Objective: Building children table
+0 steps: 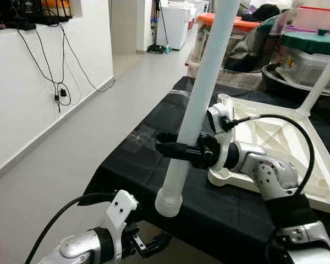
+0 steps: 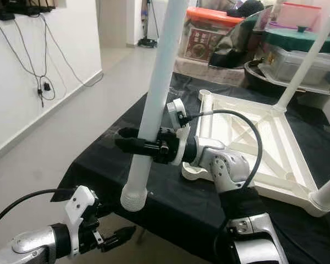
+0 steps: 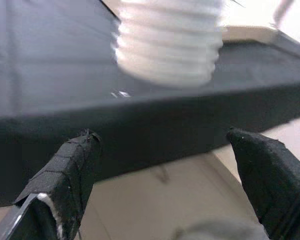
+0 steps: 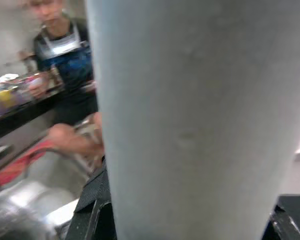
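Nearest me, my left end effector (image 1: 154, 246) hangs just off the near edge of the black-draped surface (image 1: 132, 165), its two black fingers (image 3: 65, 175) spread apart on nothing. Farther out, my right arm bends across the surface, and my right end effector (image 1: 173, 147) is clamped sideways around a white table leg (image 1: 201, 93). The leg stands tilted, its ribbed threaded end hanging just above the surface's near edge, and beyond it the white tabletop (image 2: 247, 143) lies upside down with other legs already standing up from its corners.

Black cables (image 1: 58, 77) hang down the white wall (image 1: 22, 99) across the walkway from storage bins (image 1: 311, 52).
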